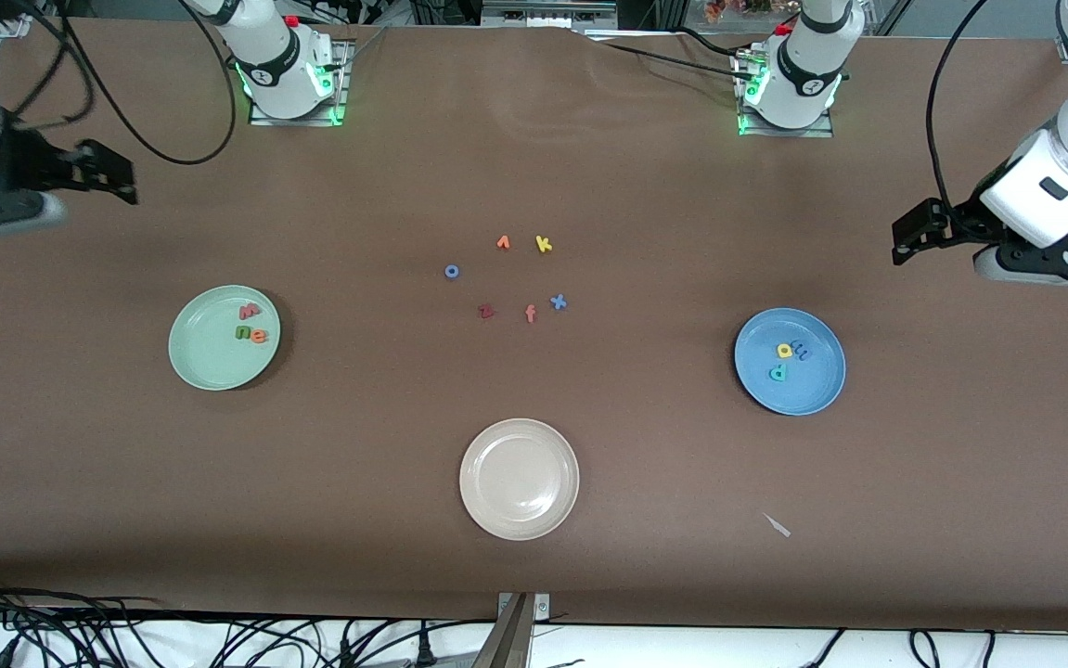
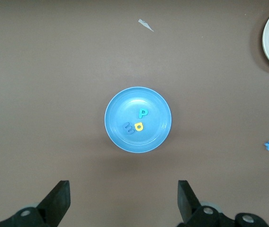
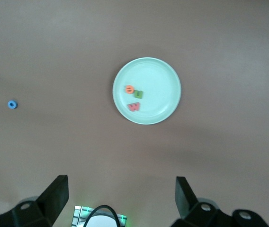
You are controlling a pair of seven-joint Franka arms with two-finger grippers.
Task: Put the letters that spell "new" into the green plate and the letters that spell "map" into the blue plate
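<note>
A brown cloth-covered table fills the work area, with cables along its edges and both arm bases bolted at the edge farthest from the front camera. The green plate sits toward the right arm's end of the table; in it lie the dark green "n", the orange "e" and the salmon-red "w", close together near the rim. The blue plate sits toward the left arm's end and holds the blue "m", the yellow "a" and the teal "p", the first two touching. By this evidence both words appear sorted. Left on the table between the plates are a blue ring letter, a yellow "k", a blue "x", a dark red "z", an orange "f" and one further orange letter; a beige plate lies nearer the front camera. The right gripper hangs above the table by the green plate, fingers spread wide and holding nothing; the left gripper hangs likewise by the blue plate, fingers spread, empty. Both arms are moving. The letters are judged very light, soft and compressible, not fragile, liable to shift at a nudge; any regrasp is best taken across a straight stem with a gentle pinch.
</note>
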